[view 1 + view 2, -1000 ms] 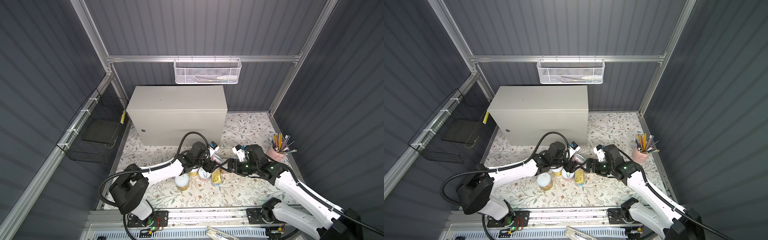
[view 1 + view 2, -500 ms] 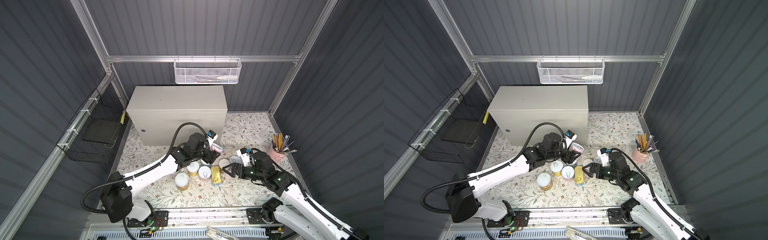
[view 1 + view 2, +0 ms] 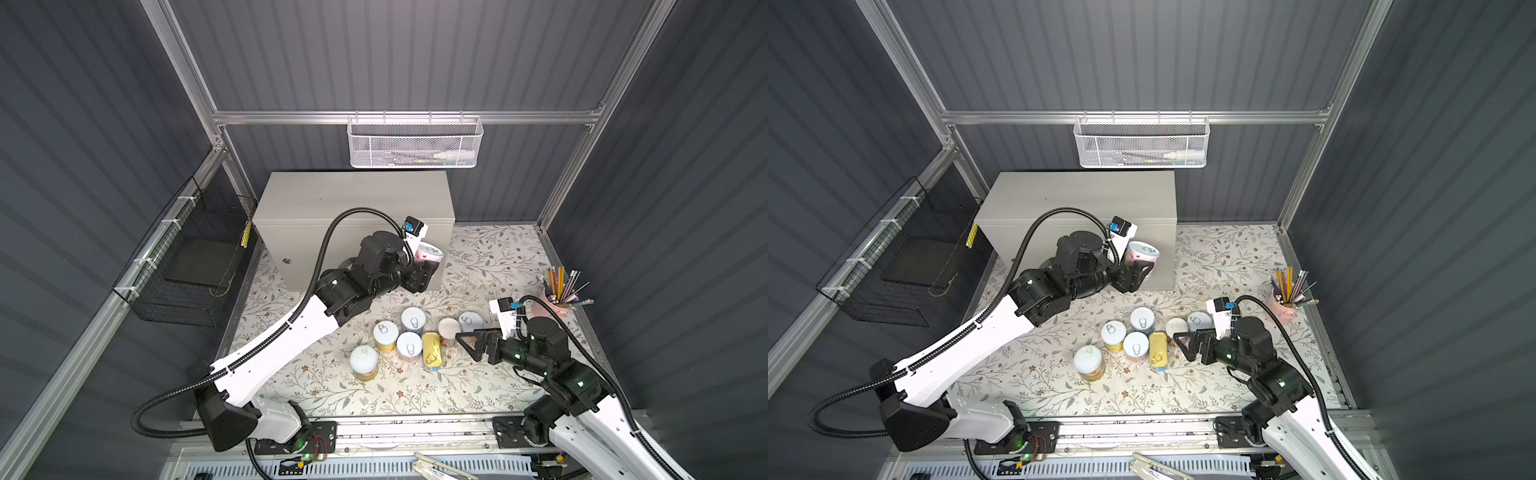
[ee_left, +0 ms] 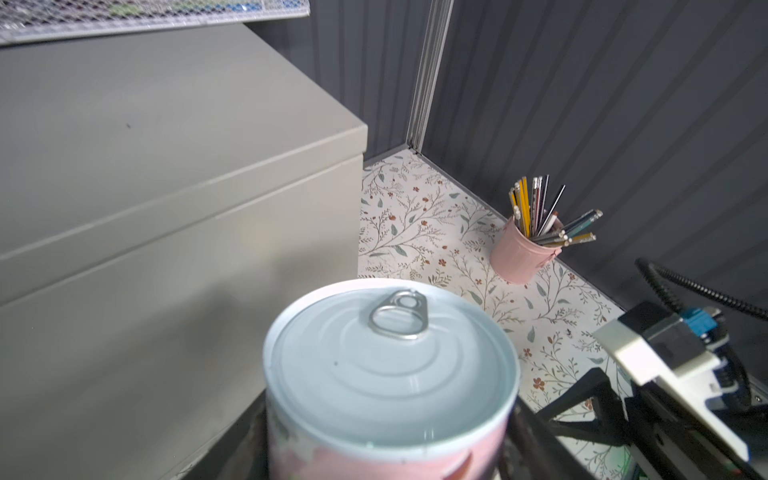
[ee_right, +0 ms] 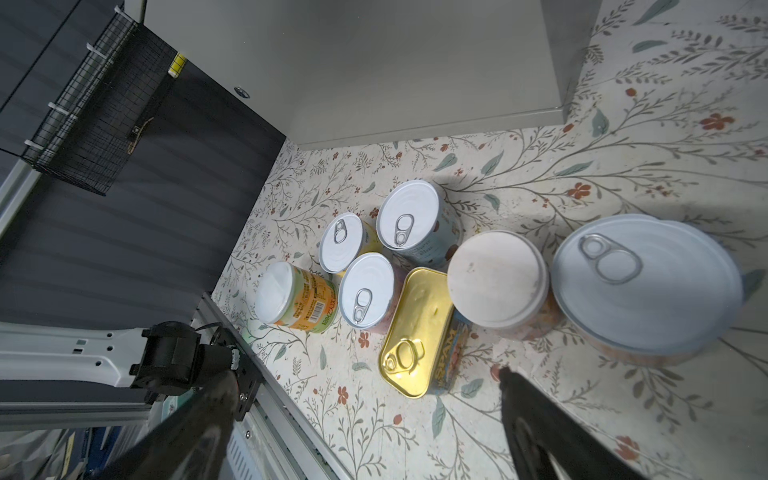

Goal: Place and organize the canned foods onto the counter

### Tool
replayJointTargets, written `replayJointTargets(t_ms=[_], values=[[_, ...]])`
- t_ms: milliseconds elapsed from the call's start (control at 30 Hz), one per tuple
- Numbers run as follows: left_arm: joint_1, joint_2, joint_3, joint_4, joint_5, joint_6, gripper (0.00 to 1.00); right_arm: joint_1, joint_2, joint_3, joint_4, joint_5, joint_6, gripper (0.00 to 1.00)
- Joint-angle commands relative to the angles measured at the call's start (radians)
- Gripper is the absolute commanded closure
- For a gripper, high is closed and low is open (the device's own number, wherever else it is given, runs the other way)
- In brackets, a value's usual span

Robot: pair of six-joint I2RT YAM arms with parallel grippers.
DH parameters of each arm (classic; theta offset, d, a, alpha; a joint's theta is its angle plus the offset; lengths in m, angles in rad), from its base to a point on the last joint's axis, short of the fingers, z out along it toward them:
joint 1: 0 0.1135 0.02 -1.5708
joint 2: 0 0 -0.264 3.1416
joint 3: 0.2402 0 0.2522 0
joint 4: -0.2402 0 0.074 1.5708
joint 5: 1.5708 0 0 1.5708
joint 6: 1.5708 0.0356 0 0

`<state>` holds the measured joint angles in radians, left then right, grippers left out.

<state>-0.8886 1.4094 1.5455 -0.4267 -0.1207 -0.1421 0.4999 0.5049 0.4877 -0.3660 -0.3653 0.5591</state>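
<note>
Left wrist view puts the pink-labelled can right under the lens, pull-tab lid up, with my left end effector clamped on its sides. I grip it by the wall and keep it near upright, I judge, so it can go down flat on its base. In both top views the can hangs clear of the floral worktop, in front of the beige metal box, near the right end of its front face at the centre of the frame. That box is where the cans belong. Its flat top carries none yet, so this looks like the first delivery. The can has to clear the front edge before it goes down.

My right end effector hovers low at the lower right of the frame, jaws wide apart and holding nothing, pointed at the cluster. The right wrist view shows six round cans and the gold-topped tin packed close and upright, several seeming to touch. Nearest the open jaws are the tin, the white-lidded can and a broad silver-lidded can. The wide opening suits a broad can, I reckon. The tight packing means a finger could nudge a neighbour. The pink pencil cup stands well apart at the right edge, no part of this job.
</note>
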Motion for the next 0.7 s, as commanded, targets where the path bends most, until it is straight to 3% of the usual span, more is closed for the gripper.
replayJointTargets(t_ms=[0, 333, 533, 667], values=[[0.005, 0.014, 0.103, 0.045, -0.029, 0.024, 0.69, -0.004, -0.005, -0.011, -0.017, 0.011, -0.044, 0.01], [0.026, 0.115, 0.329, 0.034, -0.199, 0.138, 0.69, -0.004, -0.02, 0.006, 0.009, -0.058, -0.107, 0.01], [0.189, 0.175, 0.412, 0.074, -0.108, 0.067, 0.71, -0.003, 0.004, 0.026, -0.041, -0.021, -0.144, 0.01], [0.228, 0.251, 0.513, 0.074, -0.127, 0.122, 0.75, -0.004, 0.012, 0.024, -0.047, -0.004, -0.146, 0.01]])
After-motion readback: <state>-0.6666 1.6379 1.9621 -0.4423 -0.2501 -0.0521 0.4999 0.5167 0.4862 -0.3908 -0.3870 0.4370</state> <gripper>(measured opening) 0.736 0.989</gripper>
